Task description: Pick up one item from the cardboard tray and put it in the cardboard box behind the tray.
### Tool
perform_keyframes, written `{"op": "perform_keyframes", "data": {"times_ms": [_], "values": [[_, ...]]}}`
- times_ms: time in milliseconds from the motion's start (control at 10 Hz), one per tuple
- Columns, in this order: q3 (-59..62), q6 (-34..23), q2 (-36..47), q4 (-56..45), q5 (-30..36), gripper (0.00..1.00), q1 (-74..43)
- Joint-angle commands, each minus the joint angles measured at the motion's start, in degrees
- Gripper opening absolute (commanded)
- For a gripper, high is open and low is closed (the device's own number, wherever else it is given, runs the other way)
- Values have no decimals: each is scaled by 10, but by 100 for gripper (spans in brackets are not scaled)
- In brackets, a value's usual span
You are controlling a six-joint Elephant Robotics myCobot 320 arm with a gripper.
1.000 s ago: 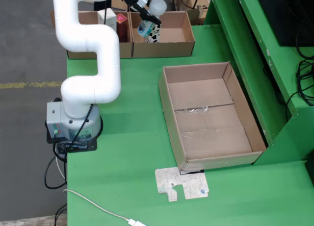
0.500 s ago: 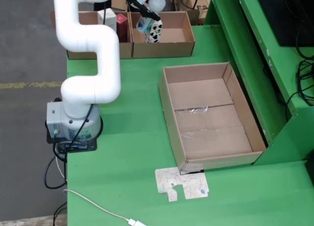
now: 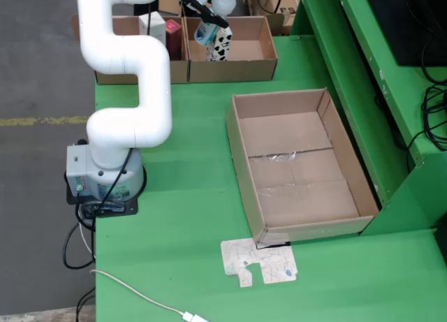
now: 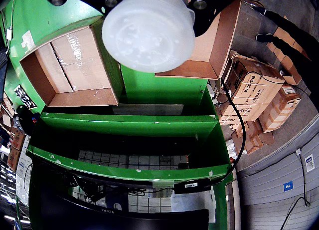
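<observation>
In the fixed view my gripper (image 3: 211,18) hangs over the right-hand cardboard box (image 3: 246,62) at the back of the table. Its black fingers are shut across a small bottle (image 3: 207,33) with a bluish lower end and a round white end (image 3: 223,1). Just below stands a cow-patterned item (image 3: 221,46), upright inside that box. The large shallow cardboard tray (image 3: 241,165) lies in front with nothing in it. In the wrist view the bottle's white round end (image 4: 148,29) fills the top centre, with the tray (image 4: 35,73) to the left and the box wall (image 4: 224,40) to the right.
A second cardboard box (image 3: 140,72) on the left at the back holds a white carton (image 3: 152,25) and a red carton (image 3: 173,37). The white arm's base (image 3: 105,175) stands at the table's left edge. A flat printed card (image 3: 258,262) lies near the front. A green shelf frame (image 3: 370,63) runs along the right.
The gripper and bottle have risen slightly and shifted back over the right-hand box. More of the cow-patterned item shows beneath them, now upright.
</observation>
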Motion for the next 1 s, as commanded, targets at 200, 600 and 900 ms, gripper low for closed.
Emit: {"op": "perform_keyframes", "data": {"times_ms": [200,600,900], "values": [[12,-5,2,18,6,0,-16],[12,31,13,-36,27,0,-30],[12,30,14,-37,28,0,-33]]}}
